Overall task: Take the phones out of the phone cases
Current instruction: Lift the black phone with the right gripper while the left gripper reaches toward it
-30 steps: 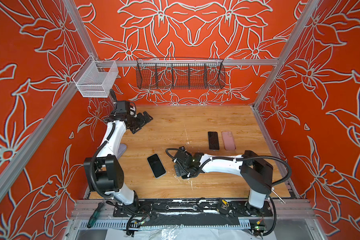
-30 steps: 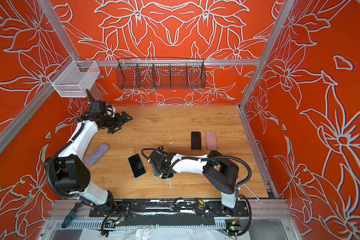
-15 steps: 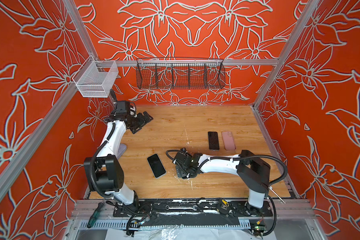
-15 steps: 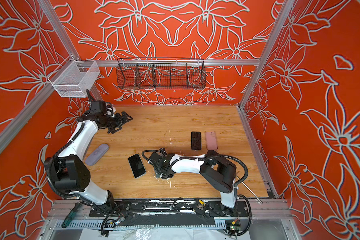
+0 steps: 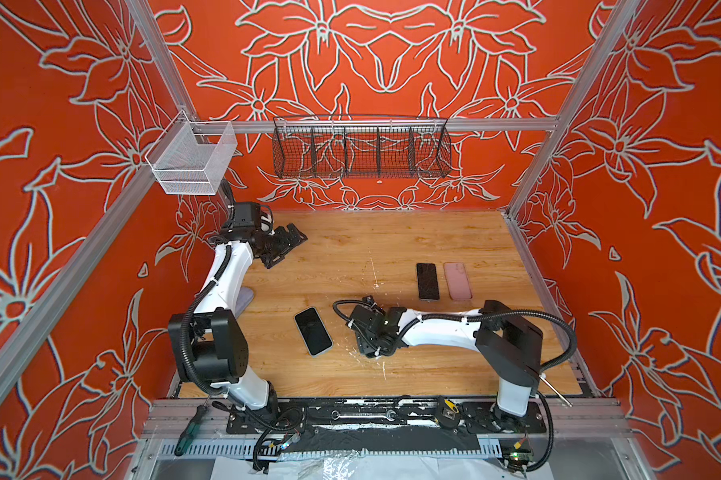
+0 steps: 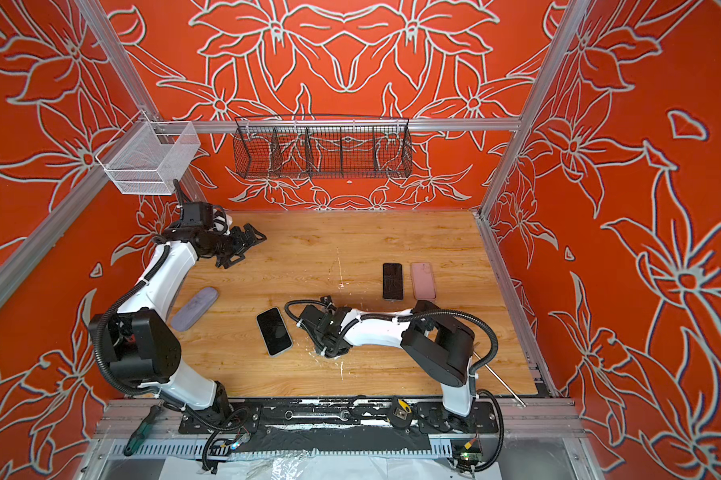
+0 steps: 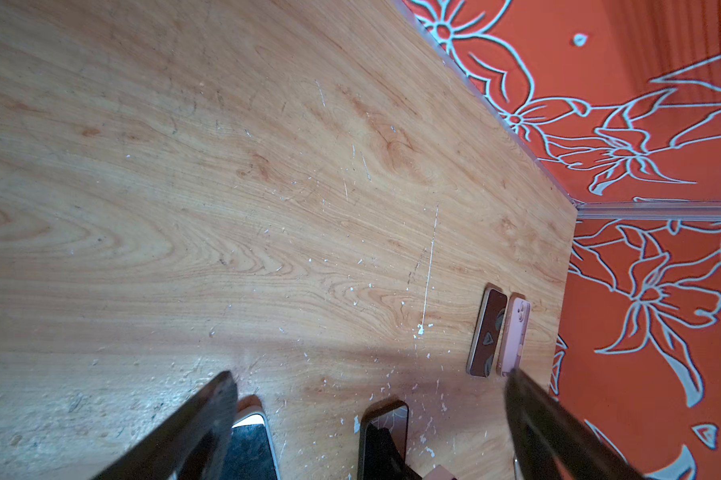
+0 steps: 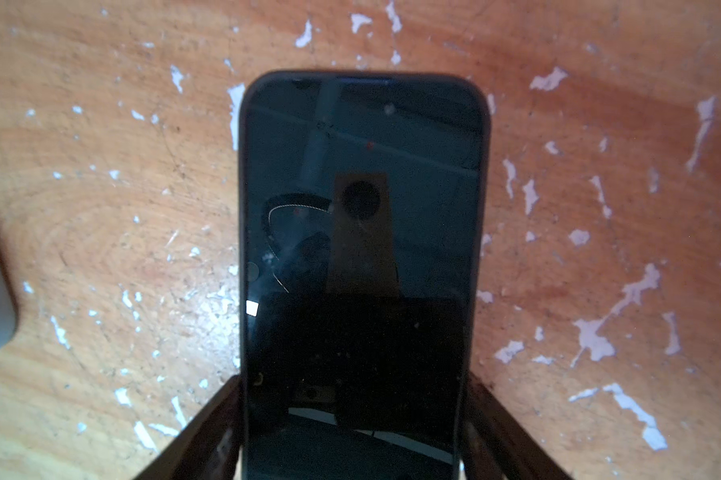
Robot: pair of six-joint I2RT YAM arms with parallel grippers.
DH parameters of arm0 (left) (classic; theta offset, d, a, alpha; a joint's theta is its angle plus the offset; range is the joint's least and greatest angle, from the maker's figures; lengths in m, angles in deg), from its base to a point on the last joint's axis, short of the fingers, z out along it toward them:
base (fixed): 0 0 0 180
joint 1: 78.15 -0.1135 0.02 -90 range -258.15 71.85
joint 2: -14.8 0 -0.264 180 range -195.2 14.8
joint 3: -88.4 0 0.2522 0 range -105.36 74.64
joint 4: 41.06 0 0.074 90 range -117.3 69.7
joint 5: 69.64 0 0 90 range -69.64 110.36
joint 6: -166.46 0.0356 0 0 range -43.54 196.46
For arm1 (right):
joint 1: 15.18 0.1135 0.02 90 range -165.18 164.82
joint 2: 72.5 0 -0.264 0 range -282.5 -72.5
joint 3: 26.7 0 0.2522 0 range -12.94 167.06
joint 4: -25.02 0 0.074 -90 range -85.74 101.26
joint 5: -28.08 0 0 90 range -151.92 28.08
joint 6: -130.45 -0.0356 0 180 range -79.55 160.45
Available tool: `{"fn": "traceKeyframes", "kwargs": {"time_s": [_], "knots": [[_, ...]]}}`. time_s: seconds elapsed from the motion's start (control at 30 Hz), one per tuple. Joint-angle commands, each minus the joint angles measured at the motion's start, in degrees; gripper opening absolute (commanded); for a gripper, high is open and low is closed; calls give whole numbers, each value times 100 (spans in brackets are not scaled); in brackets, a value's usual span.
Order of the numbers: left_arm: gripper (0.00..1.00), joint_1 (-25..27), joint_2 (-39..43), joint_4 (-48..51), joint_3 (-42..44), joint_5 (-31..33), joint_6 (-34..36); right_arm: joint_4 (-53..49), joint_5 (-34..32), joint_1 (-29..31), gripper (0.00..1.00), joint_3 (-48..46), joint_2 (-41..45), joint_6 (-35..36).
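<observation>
1. The right gripper (image 8: pixel 352 382) hung low over the black-screened phone (image 8: pixel 363 187). Its jaws stood on either side of the phone's long edges near one short end, close against them. Whether they pressed on it could not be told.
2. The phone lay flat and screen-up on the scratched wooden table (image 5: pixel 392 249), near the middle of its front half. In both top views the gripper hid it.
3. The phone sat inside a dark round-cornered case (image 8: pixel 242 208), whose rim framed the glass.
4. The glossy screen was unlit and mirrored the wrist camera above it.
5. The left gripper (image 5: pixel 286 245) hung at the table's far left, well apart from the phone, its jaws spread wide over bare wood.
6. Just left of the right gripper lay a pale-edged phone (image 5: pixel 313 331). Beyond it a black phone (image 5: pixel 428 281) and a pink case (image 5: pixel 457 281) lay side by side. A lilac case (image 6: pixel 194 308) lay beside the left arm.
7. A white mesh basket (image 5: pixel 192 160) hung on the left rail and a black wire basket with compartments (image 5: pixel 361 149) on the rear rail.
</observation>
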Motion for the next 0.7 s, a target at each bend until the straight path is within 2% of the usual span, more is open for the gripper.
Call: {"fn": "traceKeyframes", "kwargs": {"time_s": [0.0, 0.17, 0.67], "knots": [[97, -19, -43, 14, 68, -136, -31, 39, -50, 39, 62, -199, 80, 68], [97, -13, -83, 52, 37, -116, -13, 157, -194, 37, 61, -273, 203, 216], [97, 200, -63, 46, 109, 43, -42, 465, -10, -261, 59, -386, 467, 596]]}}
